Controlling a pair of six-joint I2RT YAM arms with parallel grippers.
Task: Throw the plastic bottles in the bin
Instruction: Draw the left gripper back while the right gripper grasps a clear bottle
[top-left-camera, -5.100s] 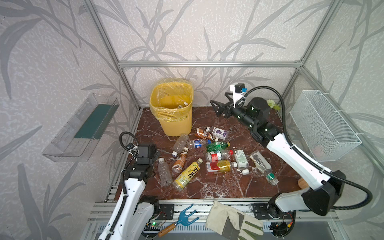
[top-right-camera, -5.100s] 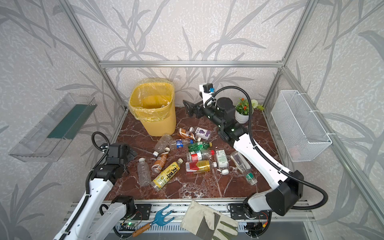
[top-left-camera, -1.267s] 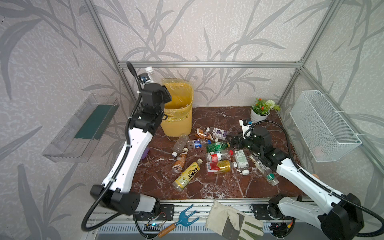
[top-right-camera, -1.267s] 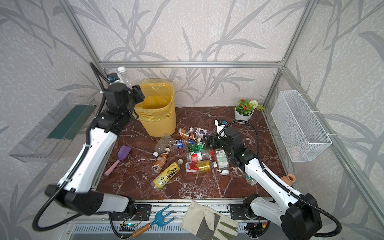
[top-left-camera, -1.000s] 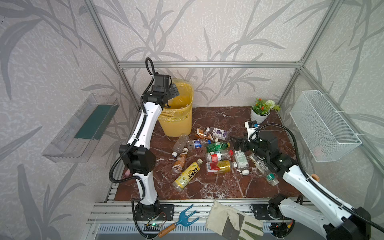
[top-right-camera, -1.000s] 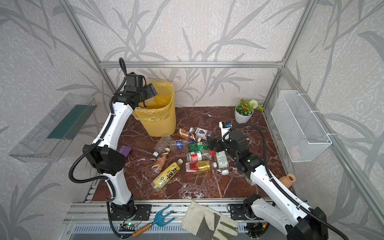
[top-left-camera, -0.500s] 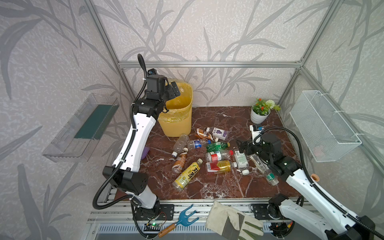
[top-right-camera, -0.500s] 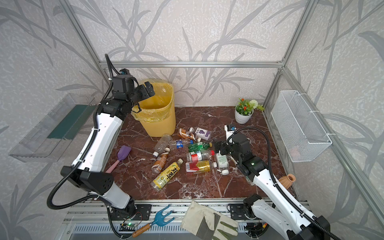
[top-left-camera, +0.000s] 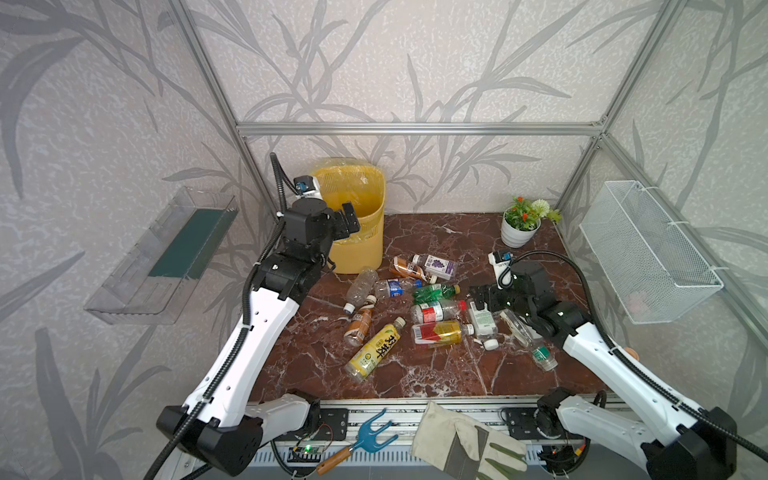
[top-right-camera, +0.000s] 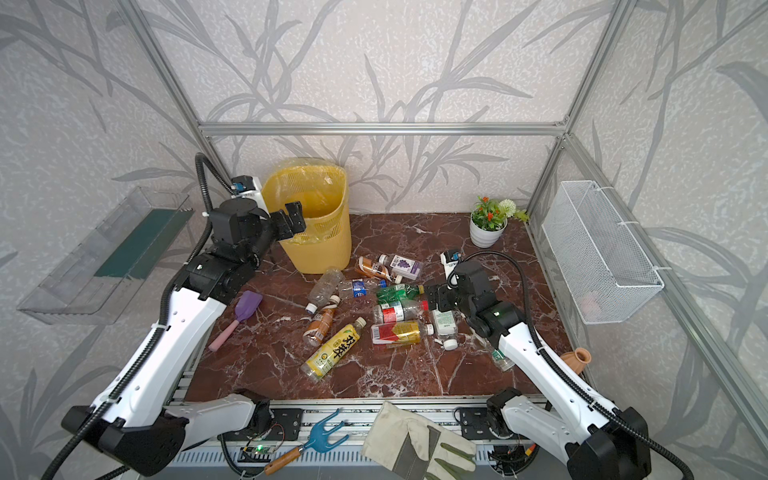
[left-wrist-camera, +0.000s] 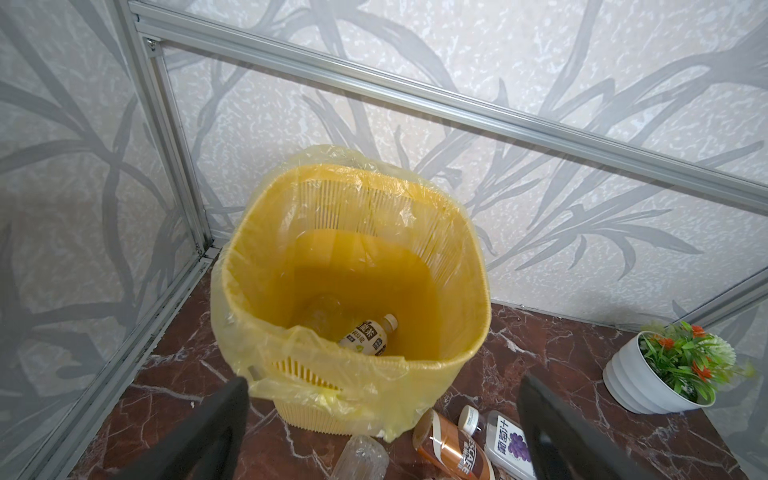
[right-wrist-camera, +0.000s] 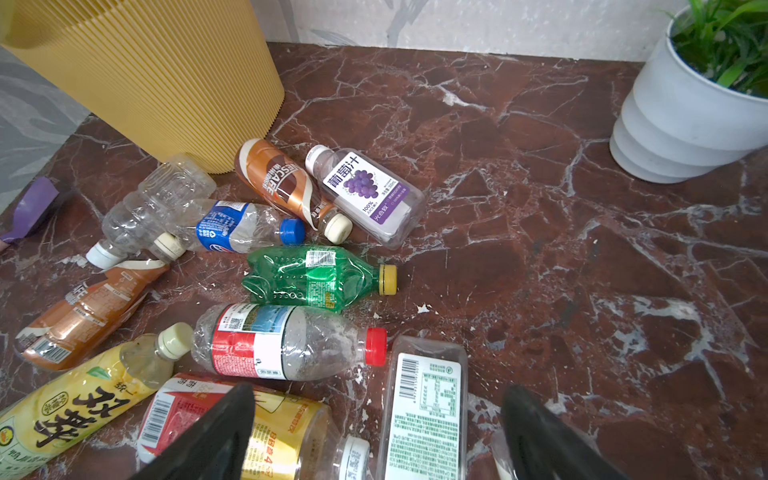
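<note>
Jaws apart on both arms, nothing clamped in either. Left gripper (left-wrist-camera: 382, 379) raised beside the near rim of the bin (top-left-camera: 361, 249), looking down into its mouth. Right gripper (right-wrist-camera: 378, 390) well above the plastic bottles strewn on the marble table (top-left-camera: 436, 232), over the base end of a white-labelled bottle (right-wrist-camera: 424, 407); no contact with it. Reads as release done on the left and a pick being lined up on the right. Inside the bin, a labelled bottle (left-wrist-camera: 368, 334) lying on the bottom and a clear bottle (left-wrist-camera: 322, 311) dimly beside it; most of the lot still out on the table, in a loose heap between the bin and the right arm. Next on the right, probably: lower, centre across the narrow width of the white-labelled bottle, close, then lift clear of the red-capped bottle (right-wrist-camera: 282, 343) and the red-and-yellow bottle (right-wrist-camera: 249, 419) lying just beside it. Thin crushed plastic likely to buckle or slip, so better gripped mid-body than at the neck. Next on the left, probably: swing back down to the heap, perhaps to the unlabelled bottle (top-left-camera: 360, 284) nearest the bin. Bin floor partly masked by the near rim and bunched liner, so no sure count inside. Another bottle (top-left-camera: 523, 328) half buried under the right forearm. Purple spatula (top-right-camera: 241, 311) plain in a top view, elsewhere covered by the left forearm. Lower end of the white-labelled bottle cut off in the right wrist view.
</note>
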